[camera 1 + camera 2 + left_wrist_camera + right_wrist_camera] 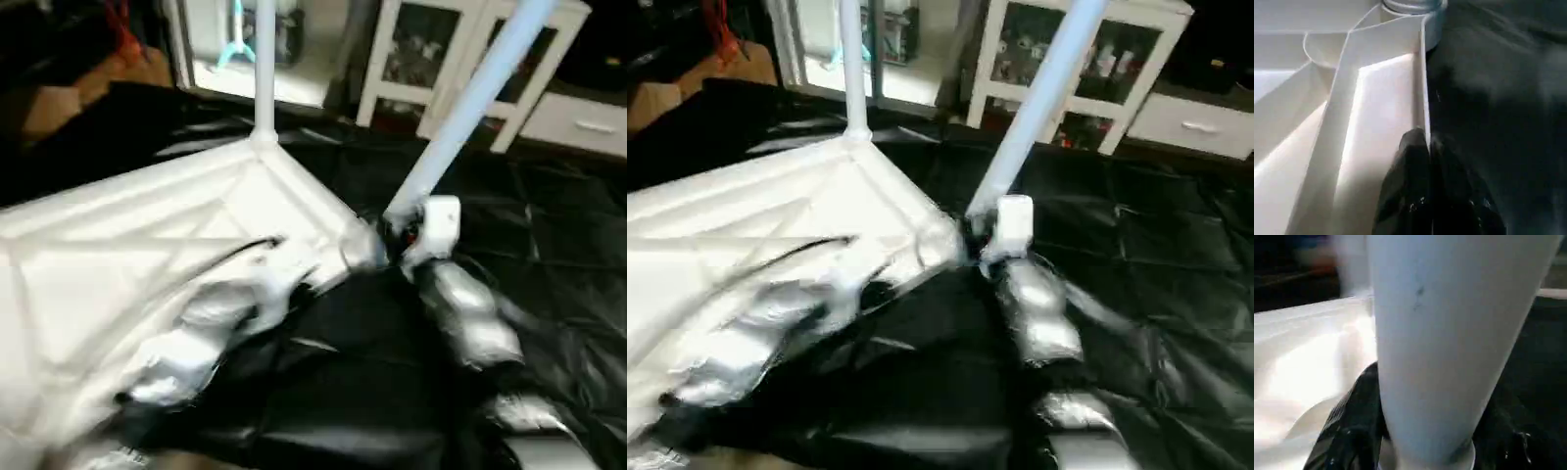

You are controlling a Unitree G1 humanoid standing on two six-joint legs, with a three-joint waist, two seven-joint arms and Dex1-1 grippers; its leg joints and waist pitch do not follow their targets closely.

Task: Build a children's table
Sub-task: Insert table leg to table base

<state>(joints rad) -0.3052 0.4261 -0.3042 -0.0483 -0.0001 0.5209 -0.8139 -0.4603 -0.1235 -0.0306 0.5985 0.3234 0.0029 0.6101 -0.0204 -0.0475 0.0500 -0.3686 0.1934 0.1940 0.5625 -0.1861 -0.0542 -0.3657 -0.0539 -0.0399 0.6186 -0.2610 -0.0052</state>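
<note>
Dim room, motion blur smearing the near arms; light glares off the white tabletop [147, 245], black sheet [549, 245] faintly shining.

Tabletop [147, 245]: white, X-ribbed underside. Legs [470, 108]: white. Ground sheet [549, 255]: glossy black. Forearms [470, 313]: silver. Fingers [1410, 196]: black. Background cabinet [549, 59]: white frame.

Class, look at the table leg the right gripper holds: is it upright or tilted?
Tilted. The leg leans away from the upright far-corner leg, its base at the tabletop corner, right gripper around it.
</note>
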